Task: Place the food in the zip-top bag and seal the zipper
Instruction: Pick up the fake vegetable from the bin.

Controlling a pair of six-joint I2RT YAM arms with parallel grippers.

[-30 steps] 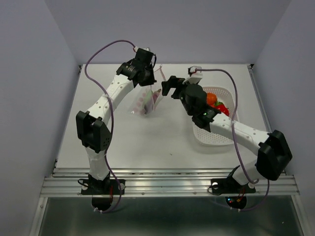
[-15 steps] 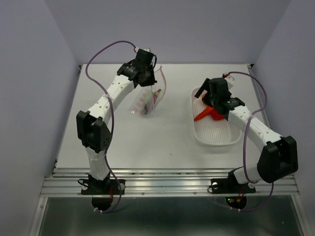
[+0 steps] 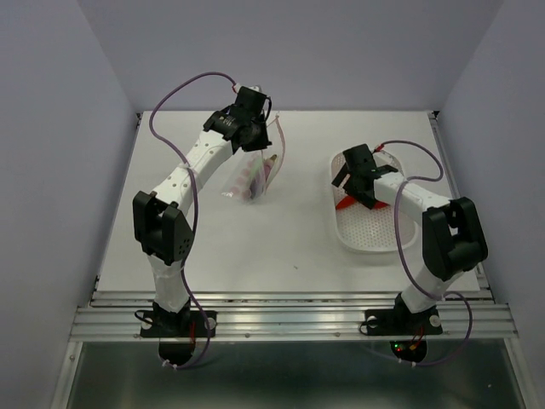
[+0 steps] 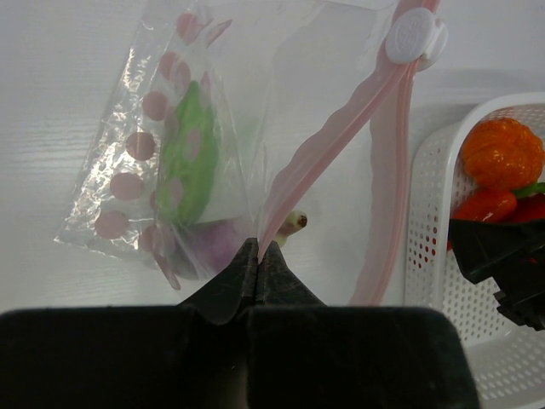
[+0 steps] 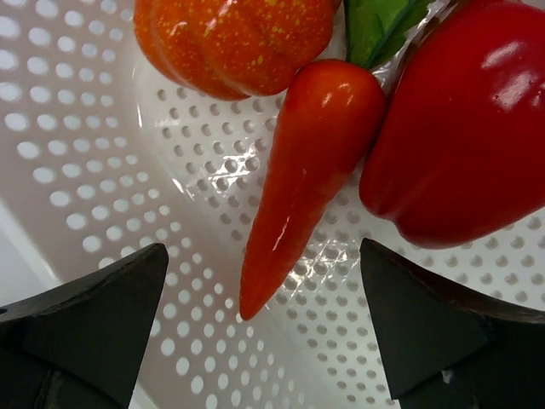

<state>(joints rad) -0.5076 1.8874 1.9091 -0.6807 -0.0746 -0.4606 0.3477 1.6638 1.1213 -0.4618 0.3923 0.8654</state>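
Left gripper point(image 4: 258, 251) is clamping tight on the zip-top bag point(image 4: 247, 102), fingertips pressed together right where one pink lip of the zipper point(image 4: 341, 128) is running in. The bag is thin, clear, crinkly film with pink dots on one half, sitting at the far middle of the table point(image 3: 255, 247). The two zipper lips are spreading apart from the white slider tab point(image 4: 415, 36), so the mouth is gaping toward the basket side. Inside I'm seeing the green pod point(image 4: 189, 162), flat and elongated, and below it the purple eggplant point(image 4: 217, 243), its pale stem end poking out just past the pinch. I can't tell whether the bag's bottom is resting on the table. Right gripper point(image 5: 262, 247) is hanging wide open, low in the white perforated basket point(image 4: 426, 213), fingers straddling the carrot point(image 5: 306, 162), not touching it. The carrot is glossy, tapered and red-orange, its green top tucked between the knobbly orange fruit point(image 5: 238, 38) and the smooth, shiny red pepper point(image 5: 460, 128), both touching it. The basket wall is curving up just beside the left finger, so that side is tight, with more room on the pepper side. The basket is lying near the table's right edge, with bare white tabletop between it and the bag
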